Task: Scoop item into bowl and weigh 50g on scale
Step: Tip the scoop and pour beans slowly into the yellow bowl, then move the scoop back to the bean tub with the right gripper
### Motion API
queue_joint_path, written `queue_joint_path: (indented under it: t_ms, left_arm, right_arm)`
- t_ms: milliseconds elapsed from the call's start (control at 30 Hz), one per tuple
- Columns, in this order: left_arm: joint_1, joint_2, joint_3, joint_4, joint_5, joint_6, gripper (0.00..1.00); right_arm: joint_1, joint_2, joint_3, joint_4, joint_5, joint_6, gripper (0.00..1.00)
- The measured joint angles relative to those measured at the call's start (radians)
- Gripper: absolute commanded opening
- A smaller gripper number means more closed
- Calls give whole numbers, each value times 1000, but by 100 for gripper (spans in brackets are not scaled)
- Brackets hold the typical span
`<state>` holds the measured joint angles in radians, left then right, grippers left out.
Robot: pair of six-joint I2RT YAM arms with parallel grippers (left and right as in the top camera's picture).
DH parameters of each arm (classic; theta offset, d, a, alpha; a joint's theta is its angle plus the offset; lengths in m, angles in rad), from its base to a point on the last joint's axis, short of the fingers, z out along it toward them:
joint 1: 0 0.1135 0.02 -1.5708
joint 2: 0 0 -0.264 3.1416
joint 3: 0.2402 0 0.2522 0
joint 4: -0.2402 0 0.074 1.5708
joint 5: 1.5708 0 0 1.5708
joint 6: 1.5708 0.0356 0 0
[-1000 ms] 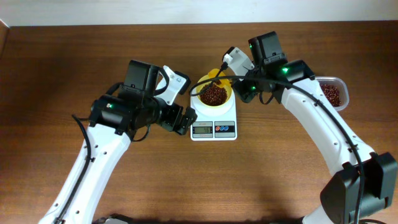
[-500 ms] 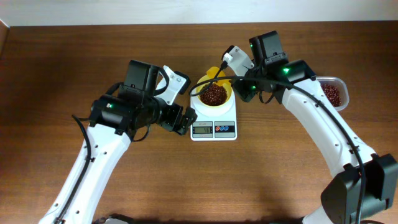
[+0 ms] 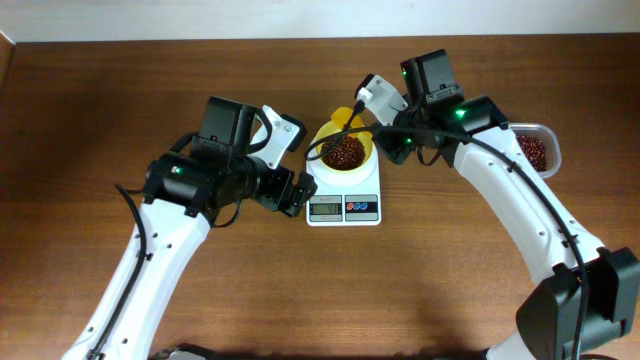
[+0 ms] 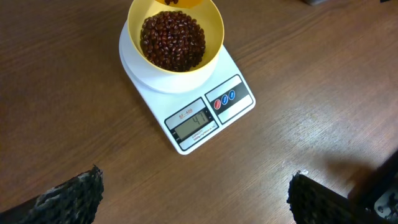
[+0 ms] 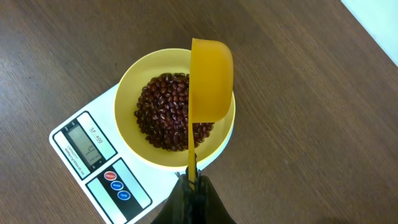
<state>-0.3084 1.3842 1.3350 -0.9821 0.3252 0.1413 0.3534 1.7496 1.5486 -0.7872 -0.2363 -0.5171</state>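
On scale (image 4: 208, 118): one yellow bowl (image 4: 214, 43) holding beans (image 4: 172, 38). Above bowl, one yellow scoop (image 5: 210, 78), tipped sideways, hides part of heap. Right gripper (image 5: 193, 183) clamped on scoop handle. One clear container (image 3: 535, 150), more beans inside, well apart by right arm. Left gripper (image 4: 193, 198) spread wide, empty, beside scale.

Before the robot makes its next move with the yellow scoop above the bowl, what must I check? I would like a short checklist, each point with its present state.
1. Small round pale yellow plastic bowl sits centred on the white rectangular kitchen scale: ok.
2. Grey display at 50: not ok, it appears to read 41.
3. Right gripper shut on the handle of the yellow handled plastic scoop: ok.
4. Scoop emptied: cannot tell, its inside faces away.
5. Left gripper open and apart from the scale: ok.
6. Dark red-brown beans inside the bowl, none seen spilled: ok.
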Motion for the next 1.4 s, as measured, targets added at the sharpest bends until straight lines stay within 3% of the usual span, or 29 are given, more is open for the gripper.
queue_joint_path:
  t_ms: [1033, 1233, 1400]
  left_arm:
    - [0, 0, 0, 0, 0, 0, 99]
    - [0, 0, 0, 0, 0, 0, 99]
    - [0, 0, 0, 0, 0, 0, 99]
  right_arm:
    - [13, 0, 4, 10, 28, -10, 4]
    - [-23, 0, 30, 33, -2, 233, 4]
    - [-267, -10, 90, 6, -375, 420, 4]
